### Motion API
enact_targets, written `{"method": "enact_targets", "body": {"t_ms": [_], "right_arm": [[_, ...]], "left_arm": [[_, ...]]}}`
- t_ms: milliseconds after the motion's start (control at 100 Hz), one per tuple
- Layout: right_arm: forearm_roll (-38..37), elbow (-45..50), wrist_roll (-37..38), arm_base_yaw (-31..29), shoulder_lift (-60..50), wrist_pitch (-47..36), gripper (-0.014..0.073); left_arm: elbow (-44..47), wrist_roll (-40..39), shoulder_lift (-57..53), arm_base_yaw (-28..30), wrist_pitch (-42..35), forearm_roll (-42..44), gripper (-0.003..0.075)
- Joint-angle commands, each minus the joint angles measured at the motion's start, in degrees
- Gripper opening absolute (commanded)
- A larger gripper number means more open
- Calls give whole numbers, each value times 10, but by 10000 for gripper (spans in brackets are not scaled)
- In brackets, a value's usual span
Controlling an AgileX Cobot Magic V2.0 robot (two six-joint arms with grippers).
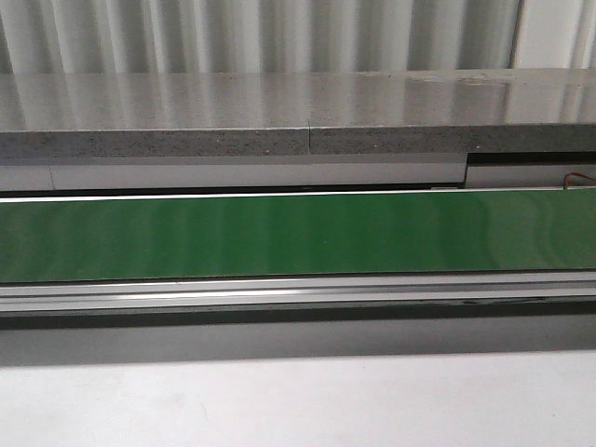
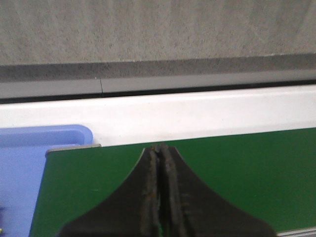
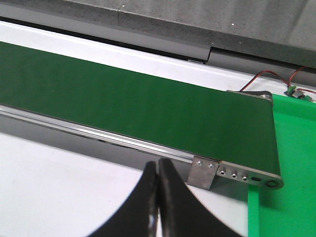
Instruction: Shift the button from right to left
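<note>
Task apparently done: the button is partly visible in the blue tray on the left, the green belt (image 1: 298,233) lies bare, and both left gripper (image 2: 161,150) and right gripper (image 3: 158,165) are closed, holding nothing.

Left pincer (image 2: 160,150), right pincer (image 3: 158,165): black, tapered, worn inner edges.

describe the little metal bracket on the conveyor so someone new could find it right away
Find the long green conveyor belt and follow its silver side rail to the end beside the bright green tray. The metal bracket hangs there: a small plate with two screws, the only piece jutting below the rail, just ahead of the right gripper.
</note>
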Motion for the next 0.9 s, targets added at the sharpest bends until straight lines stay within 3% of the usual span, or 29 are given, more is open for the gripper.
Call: {"method": "enact_targets", "body": {"t_ms": [0, 480, 890], "right_arm": [[3, -12, -6, 1, 6, -46, -67], [3, -12, -6, 1, 6, -46, -67], [3, -12, -6, 1, 6, -46, -67]], "left_arm": [[5, -6, -55, -6, -51, -9, -20], [129, -8, -284, -6, -115, -9, -20], [233, -8, -366, -6, -150, 0, -21]]}}
